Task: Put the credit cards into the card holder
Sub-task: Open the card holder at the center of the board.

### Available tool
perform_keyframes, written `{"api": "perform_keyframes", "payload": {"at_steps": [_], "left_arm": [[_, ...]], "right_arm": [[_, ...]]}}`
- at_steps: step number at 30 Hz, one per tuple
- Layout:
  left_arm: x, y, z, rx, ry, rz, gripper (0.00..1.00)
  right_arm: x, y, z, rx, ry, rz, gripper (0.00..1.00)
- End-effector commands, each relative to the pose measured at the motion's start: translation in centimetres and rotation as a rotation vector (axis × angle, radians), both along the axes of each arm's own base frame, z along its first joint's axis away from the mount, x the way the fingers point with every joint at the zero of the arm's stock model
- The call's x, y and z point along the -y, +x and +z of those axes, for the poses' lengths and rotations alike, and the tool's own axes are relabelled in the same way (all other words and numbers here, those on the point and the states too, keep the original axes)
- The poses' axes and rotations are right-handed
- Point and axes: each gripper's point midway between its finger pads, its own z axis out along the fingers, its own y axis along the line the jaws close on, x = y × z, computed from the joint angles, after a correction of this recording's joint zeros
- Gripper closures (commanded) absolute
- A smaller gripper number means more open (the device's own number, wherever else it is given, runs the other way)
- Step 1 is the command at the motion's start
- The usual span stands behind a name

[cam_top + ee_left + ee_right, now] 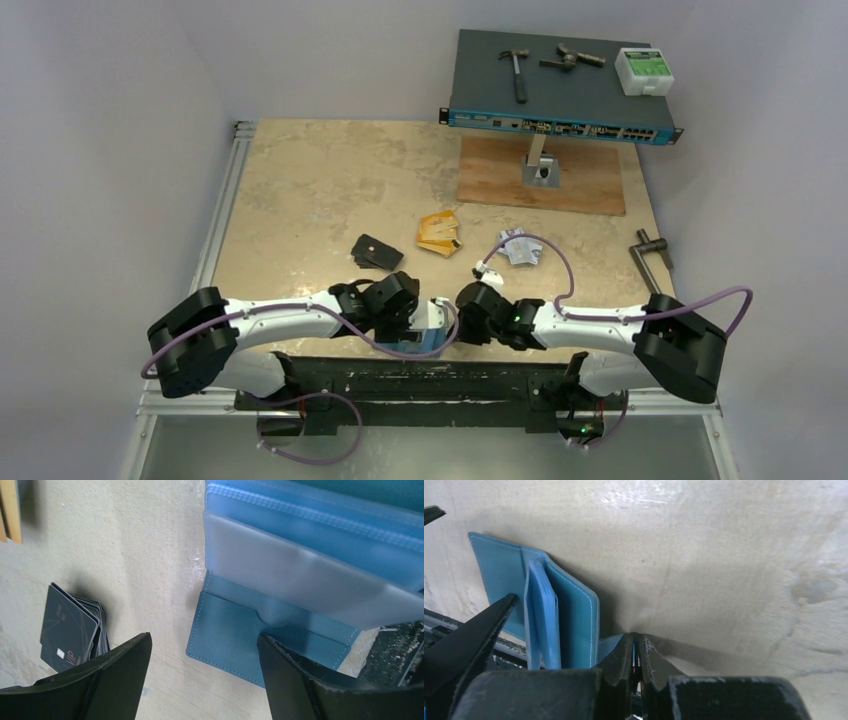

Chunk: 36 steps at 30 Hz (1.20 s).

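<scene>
Left pincer (204, 647) is wide apart with nothing in it, hanging over the near edge of the tabletop (320, 190). The open card holder (235, 640) is right under it and to its right. The right pincer (634, 645) is shut tight, and I reckon it's nipping a blue flap of the holder to keep it propped up. The bit that matters: the black cards (67, 630) sit just far-left of the left pincer, long side running roughly left-right, so the left arm is the closer one. The orange cards (440, 233) and silver cards (518, 248) lie farther out. Only the overhead view shows all three piles, and only the right wrist view shows that pinch.
</scene>
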Motion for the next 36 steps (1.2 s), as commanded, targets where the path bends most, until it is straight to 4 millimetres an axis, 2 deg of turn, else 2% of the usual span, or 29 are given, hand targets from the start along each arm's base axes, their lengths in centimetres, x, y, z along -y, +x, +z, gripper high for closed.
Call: {"api": "perform_keyframes", "payload": {"at_steps": [1, 8, 15, 18, 24, 26, 28, 33, 36], "left_arm": [[0.2, -0.6, 1.6, -0.057, -0.039, 0.044, 0.22], [0.8, -0.6, 5.3, -0.14, -0.117, 0.111, 0.14], [1.3, -0.5, 6.2, -0.186, -0.181, 0.151, 0.1], [1.2, 0.1, 6.8, -0.225, -0.225, 0.202, 0.09], [0.0, 2.8, 9.0, -0.288, -0.357, 0.346, 0.04], [-0.9, 4.0, 9.3, -0.289, -0.383, 0.393, 0.04], [-1.7, 5.1, 9.7, -0.282, -0.405, 0.43, 0.03], [-4.2, 8.6, 12.2, -0.256, -0.509, 0.533, 0.03], [-6.5, 11.5, 12.4, -0.197, -0.485, 0.589, 0.04]], "right_arm": [[3.2, -0.6, -0.5, -0.01, -0.125, -0.031, 0.93], [2.8, 0.8, 4.1, 0.077, -0.08, -0.057, 0.63], [1.8, 1.7, 6.4, 0.115, -0.055, -0.049, 0.46], [1.5, 2.9, 8.4, 0.167, -0.058, -0.056, 0.42], [1.6, 7.0, 12.1, 0.255, -0.03, -0.072, 0.36], [0.9, 8.5, 13.2, 0.287, 0.007, -0.057, 0.3], [-0.4, 10.0, 14.2, 0.317, 0.029, -0.038, 0.3], [-4.1, 13.2, 13.8, 0.332, 0.03, 0.037, 0.29], [-6.4, 14.7, 12.7, 0.328, 0.041, 0.089, 0.3]]}}
